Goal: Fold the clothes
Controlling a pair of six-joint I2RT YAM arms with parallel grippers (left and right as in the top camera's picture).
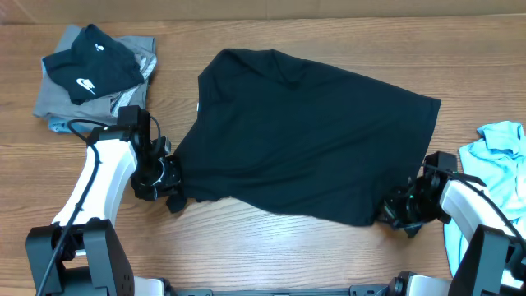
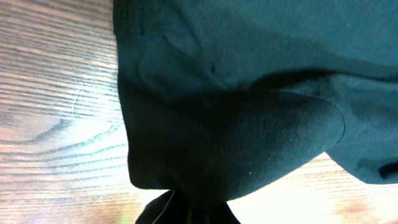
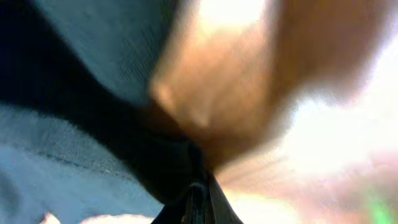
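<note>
Left hand (image 1: 167, 182): pinching black T-shirt's (image 1: 304, 131) near corner.
Right hand (image 1: 400, 210): pinching its other near corner.
Why: likely lifting that edge to fold.

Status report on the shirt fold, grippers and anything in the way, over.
Left gripper shut on black T-shirt, left edge. Right gripper shut on lower right corner. Shirt spread out, unfolded. Clothes pile, blue garment apart.
</note>
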